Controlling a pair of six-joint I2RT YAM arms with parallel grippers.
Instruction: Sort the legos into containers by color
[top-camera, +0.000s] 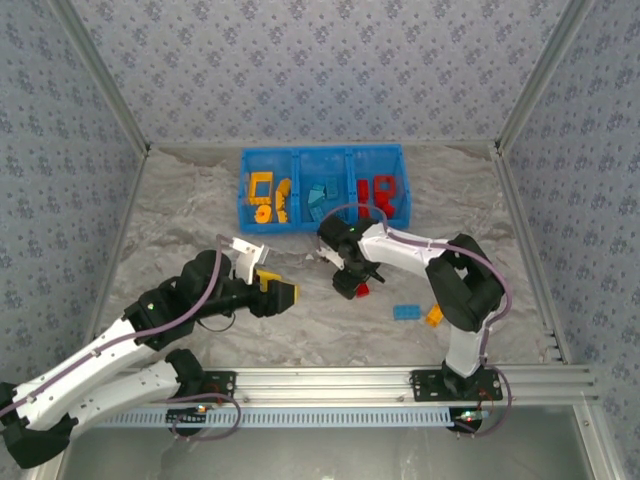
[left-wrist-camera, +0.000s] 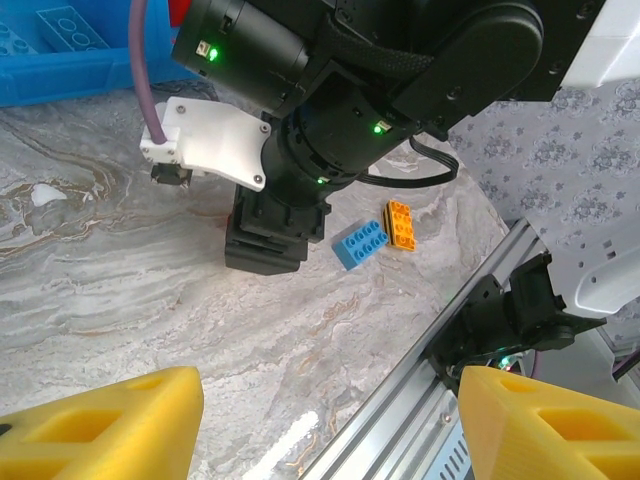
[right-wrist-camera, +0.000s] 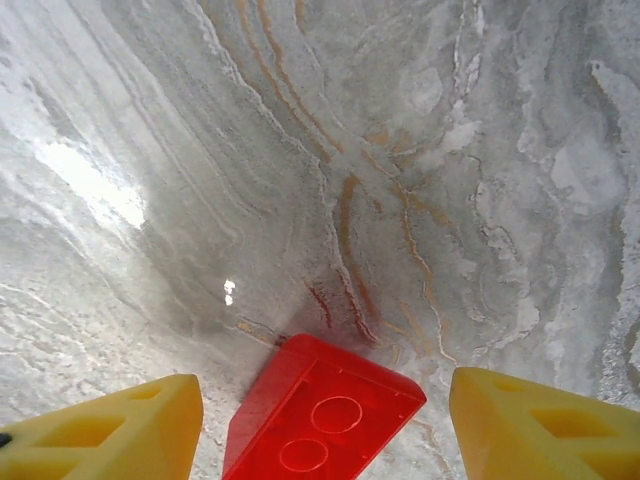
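Mid-desk, the right fingers (right-wrist-camera: 545, 430) straddle a red brick (right-wrist-camera: 322, 415), parted with a gap on each side and not yet gripping; the pick-up step looks to be in hand. Next it calls for closing, lifting and carrying to the red compartment of the blue bin (top-camera: 290, 226) at the far edge. The right arm bends steeply down; the left fingers (left-wrist-camera: 100, 420) hover open and empty

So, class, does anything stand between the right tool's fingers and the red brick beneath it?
Nothing visible does. The red brick lies on bare table, between the right tool's open fingers, gaps either side.
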